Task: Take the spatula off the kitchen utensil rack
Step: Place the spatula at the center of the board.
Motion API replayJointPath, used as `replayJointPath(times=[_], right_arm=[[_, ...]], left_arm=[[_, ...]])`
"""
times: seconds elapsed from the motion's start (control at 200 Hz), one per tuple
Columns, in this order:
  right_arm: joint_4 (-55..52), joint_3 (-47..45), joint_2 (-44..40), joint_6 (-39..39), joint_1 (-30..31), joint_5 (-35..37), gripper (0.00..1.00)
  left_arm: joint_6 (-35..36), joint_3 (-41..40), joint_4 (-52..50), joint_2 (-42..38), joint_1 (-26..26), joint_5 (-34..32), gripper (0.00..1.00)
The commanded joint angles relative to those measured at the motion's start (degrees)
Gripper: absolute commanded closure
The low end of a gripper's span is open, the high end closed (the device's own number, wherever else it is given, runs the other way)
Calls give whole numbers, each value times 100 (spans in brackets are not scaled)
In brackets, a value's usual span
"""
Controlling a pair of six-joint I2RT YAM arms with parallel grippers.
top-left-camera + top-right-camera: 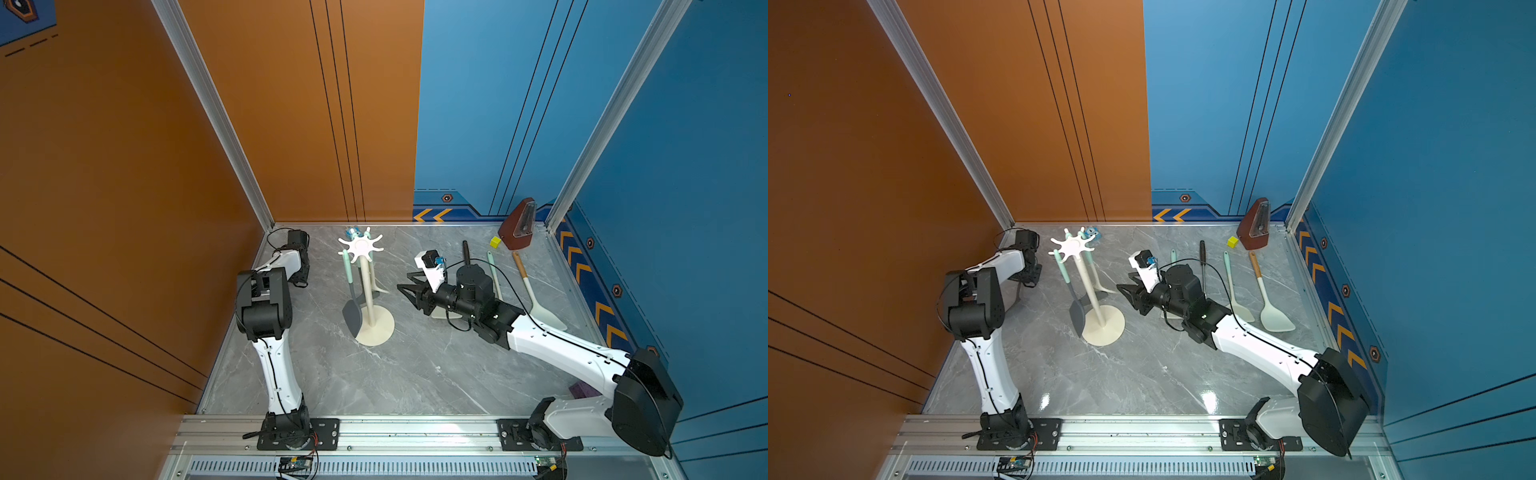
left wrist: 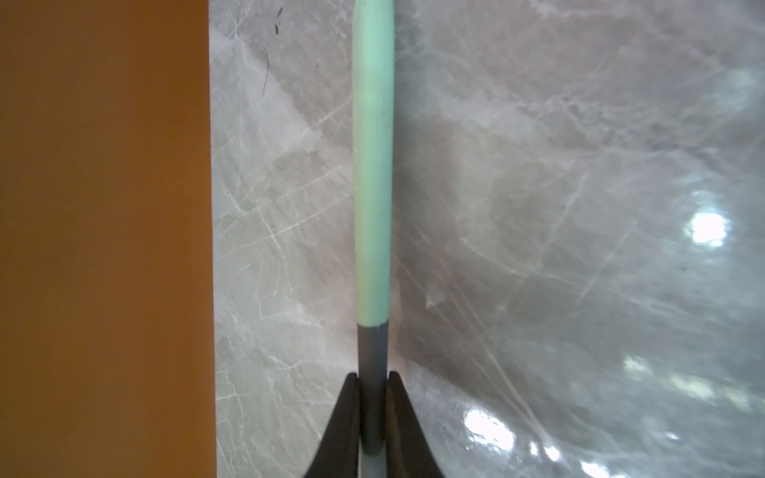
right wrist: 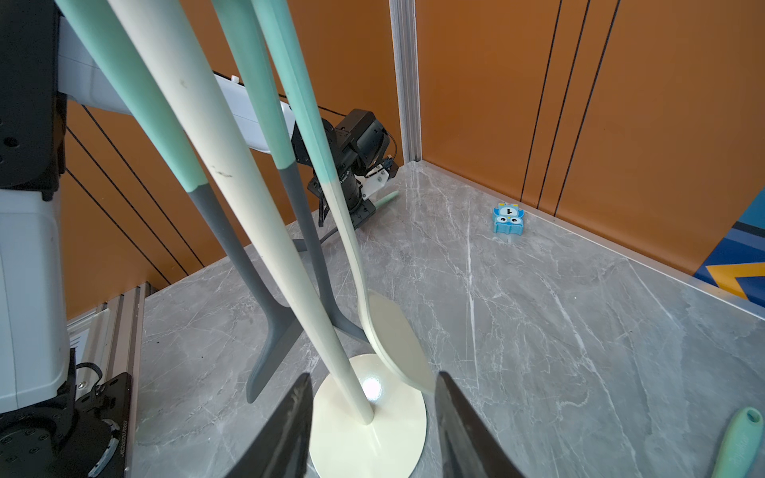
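**Item:** spatula [image 2: 372, 165], mint handle, grey neck.
**Location:** off the kitchen utensil rack [image 1: 360, 246], beside the left edge of the desk [image 1: 415, 374], near its far-left corner. Whether it rests on the desk cannot be told.
**Long axis:** parallel to that edge, handle toward the far edge.
**Left jaws:** closed across the grey neck.
**Right jaws:** partly open, empty, facing the rack's pole, well apart from the item.
**Likely next:** the left jaws let go.

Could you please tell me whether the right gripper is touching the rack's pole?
Apart. The top views show the right gripper open short of the pole, with a clear gap between them.
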Motion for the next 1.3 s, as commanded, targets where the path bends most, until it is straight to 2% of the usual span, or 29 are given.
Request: replayJointPath(times=[0.0, 0.065, 0.265, 0.455, 0.55, 0.686, 0.791, 0.941, 1.036, 1.136, 1.206, 1.296], right_arm=[[-15, -83, -5, 75, -42, -88, 52], [-18, -90, -12, 80, -40, -95, 52], [-36, -103, -59, 77, -55, -124, 52], [-73, -178, -206, 66, -57, -251, 51], [-38, -236, -317, 65, -44, -357, 49], [-60, -248, -468, -18, 24, -471, 44], [-161, -124, -431, -183, 140, -439, 41], [-466, 255, -175, -524, 381, -412, 40], [-542, 493, 14, -646, 465, -475, 40], [-502, 714, 239, -699, 501, -547, 40], [-493, 903, 420, -744, 513, -603, 40], [-495, 1141, 635, -790, 507, -673, 41]], left_arm=[[-11, 151, -81, 142, 19, 120, 77], [9, 129, -81, 150, -7, 251, 70], [2, 107, -80, 37, -79, 295, 69], [-406, -131, -81, -782, -51, 833, 65], [-859, -397, -75, -1449, 15, 1468, 61], [-1704, -938, -41, -2415, 159, 3085, 57], [-2092, -1394, 25, -2974, 43, 3738, 55], [-2525, -2163, 375, -4018, -300, 3847, 51], [-3061, -3071, 1203, -5024, -472, 4113, 46], [-3428, -3977, 2137, -6075, -712, 3930, 37], [-3490, -4312, 2200, -6598, -798, 3666, 34], [-3553, -4500, 2117, -6966, -814, 3738, 34]])
